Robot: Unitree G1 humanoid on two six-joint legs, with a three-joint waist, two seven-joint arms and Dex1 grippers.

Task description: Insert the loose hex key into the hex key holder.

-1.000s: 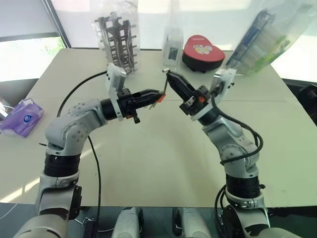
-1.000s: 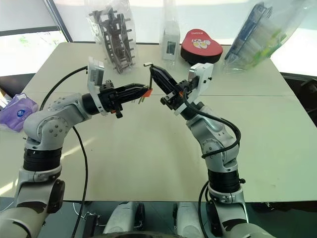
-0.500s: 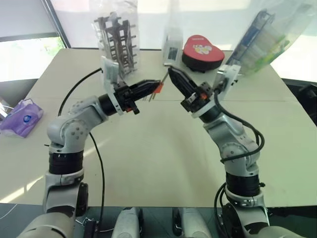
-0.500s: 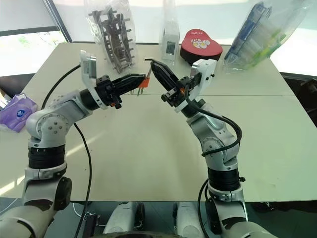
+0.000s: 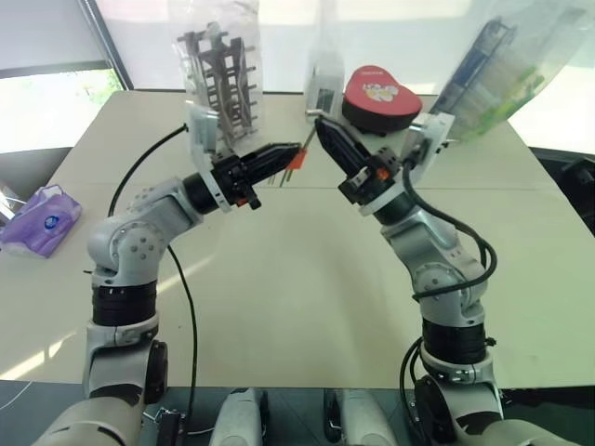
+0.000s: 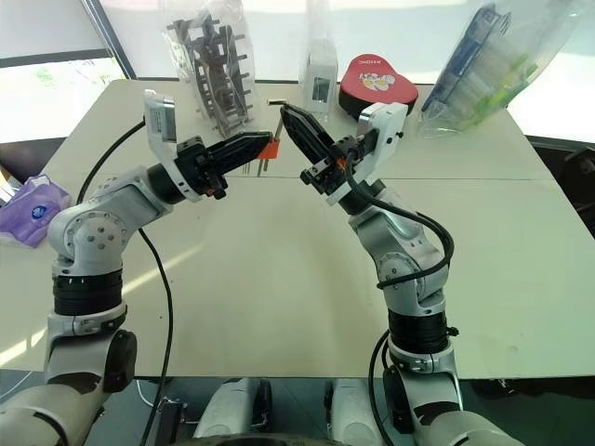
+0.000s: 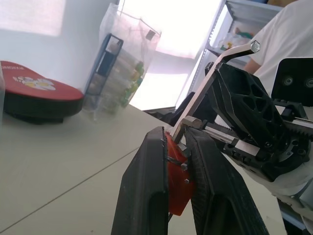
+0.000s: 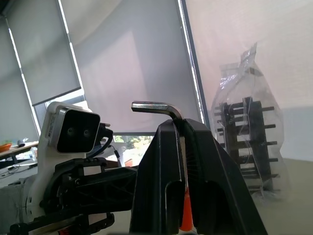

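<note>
Both arms raised above the tabletop (image 5: 279, 307), left claw (image 6: 263, 145) clamped on the hex key holder (image 6: 271, 149), right claw (image 6: 287, 113) clamped on the loose hex key (image 8: 155, 107), tips nearly meeting, apparently to align key with slot.

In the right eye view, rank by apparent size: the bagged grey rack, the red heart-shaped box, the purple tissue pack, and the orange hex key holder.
1. Bagged grey rack, clearly largest.
2. Red heart-shaped box and purple tissue pack look about alike; the pack is cut by the picture's edge and sits nearer, so I won't rank them.
3. Orange hex key holder, smallest, held in the left gripper.
</note>
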